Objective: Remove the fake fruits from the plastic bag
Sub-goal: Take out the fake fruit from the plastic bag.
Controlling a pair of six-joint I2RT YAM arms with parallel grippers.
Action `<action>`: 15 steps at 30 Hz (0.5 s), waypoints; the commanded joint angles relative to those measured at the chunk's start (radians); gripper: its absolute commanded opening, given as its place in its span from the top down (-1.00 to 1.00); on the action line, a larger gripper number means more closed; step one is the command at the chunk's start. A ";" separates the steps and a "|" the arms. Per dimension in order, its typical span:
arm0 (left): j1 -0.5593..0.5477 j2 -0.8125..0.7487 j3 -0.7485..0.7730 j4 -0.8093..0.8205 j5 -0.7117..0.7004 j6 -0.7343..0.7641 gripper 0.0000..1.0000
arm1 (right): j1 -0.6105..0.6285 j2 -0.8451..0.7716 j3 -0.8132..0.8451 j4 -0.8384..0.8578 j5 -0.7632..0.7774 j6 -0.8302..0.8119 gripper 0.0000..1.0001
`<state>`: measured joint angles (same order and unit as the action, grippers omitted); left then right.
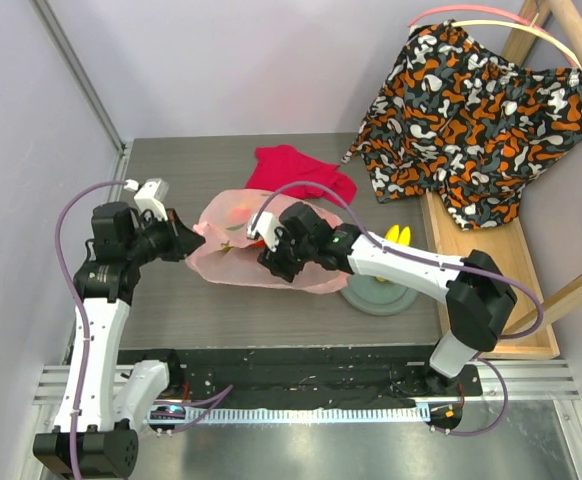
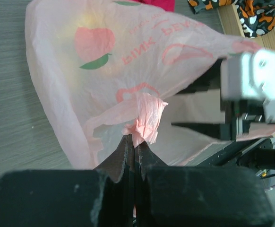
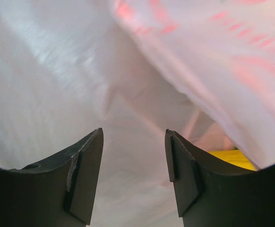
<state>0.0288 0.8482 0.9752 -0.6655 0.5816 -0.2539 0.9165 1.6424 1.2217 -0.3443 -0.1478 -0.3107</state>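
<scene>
The pale-pink plastic bag [image 1: 233, 255] lies mid-table, with a peach print [image 2: 94, 45] on its side. My left gripper [image 1: 184, 241] is shut on a bunched handle [image 2: 146, 122] at the bag's left end, its tip [image 2: 135, 142] pinching the film. My right gripper [image 1: 271, 256] reaches into the bag's mouth from the right. Its jaws [image 3: 133, 136] stand open, with only bag film around them. A yellow fake fruit [image 3: 232, 158] shows just right of the right finger. Yellow bananas [image 1: 399, 235] lie on the grey-green plate [image 1: 379, 295].
A red cloth [image 1: 299, 170] lies behind the bag. At the right stands a wooden frame [image 1: 491, 300], with a patterned orange-and-black cloth [image 1: 471, 110] draped over its back. A metal rail [image 1: 81, 70] borders the table's left side.
</scene>
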 commanded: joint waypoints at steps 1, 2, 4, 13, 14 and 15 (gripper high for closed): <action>0.008 -0.026 -0.023 -0.029 0.037 0.016 1.00 | -0.051 0.037 0.107 0.094 0.059 0.022 -0.24; 0.010 -0.026 -0.024 -0.035 0.035 0.024 1.00 | -0.071 0.057 0.139 0.094 0.059 0.024 -0.23; 0.008 -0.028 -0.023 -0.049 0.031 0.034 1.00 | -0.097 0.123 0.194 0.093 0.054 0.038 -0.22; 0.010 -0.031 -0.001 -0.098 0.040 0.091 1.00 | -0.212 0.327 0.402 0.088 0.030 0.140 -0.17; 0.010 -0.031 0.000 -0.101 0.043 0.091 1.00 | -0.212 0.342 0.416 0.079 0.024 0.142 -0.18; 0.010 -0.029 0.000 -0.102 0.050 0.093 1.00 | -0.214 0.367 0.429 0.074 0.019 0.150 -0.18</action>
<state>0.0296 0.8257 0.9524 -0.7425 0.5968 -0.1936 0.7055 1.9667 1.5578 -0.2852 -0.1146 -0.2070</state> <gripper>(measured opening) 0.017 0.588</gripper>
